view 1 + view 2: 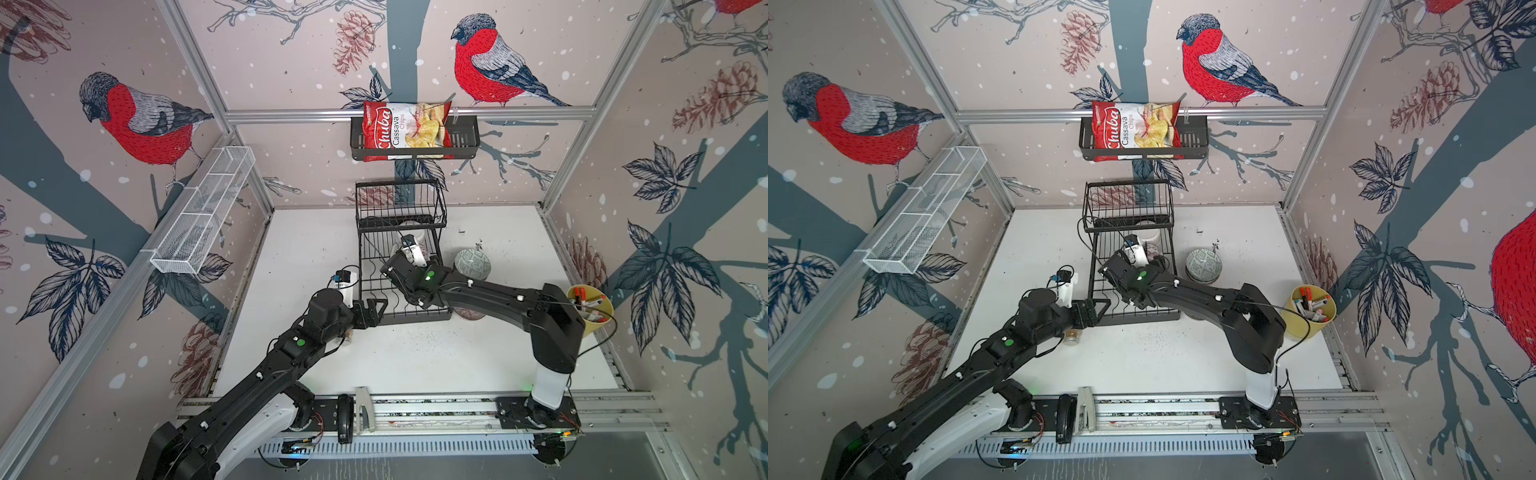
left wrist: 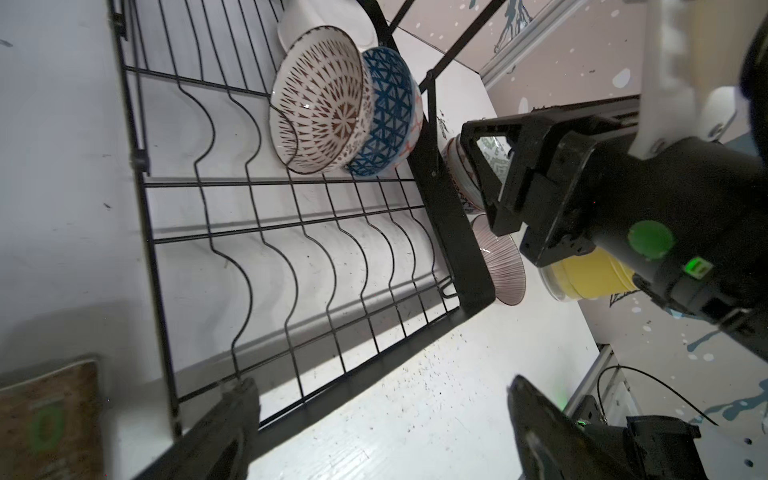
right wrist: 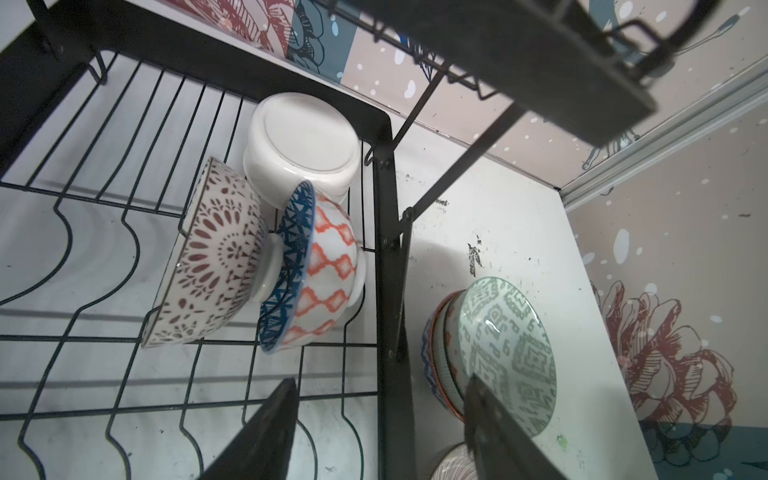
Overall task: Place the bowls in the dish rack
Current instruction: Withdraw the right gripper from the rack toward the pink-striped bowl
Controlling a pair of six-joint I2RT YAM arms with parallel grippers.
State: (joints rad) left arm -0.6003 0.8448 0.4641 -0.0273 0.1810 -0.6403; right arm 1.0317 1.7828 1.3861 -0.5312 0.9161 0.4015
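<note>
The right gripper [image 3: 378, 395], jaws parted and empty, is hovering over the lower grid of the dish rack [image 1: 415, 320], while the grey-green-topped bowl stack [image 3: 507, 345] is standing on the table [image 1: 415, 365] just beyond the rack's right rail, nearer this arm than the wide-open, empty left gripper [image 2: 382, 390].

Lab robot cell — aluminium frame [image 1: 291, 116] and bird-print panels [image 1: 291, 62] box the table [image 1: 415, 357]; arm-mount rail [image 1: 436, 409] behind the left end effector [image 1: 376, 309].

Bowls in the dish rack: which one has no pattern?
The plain white bowl, tipped with its base showing, behind the other two. The brown-patterned bowl and the blue-and-orange bowl are both decorated.
</note>
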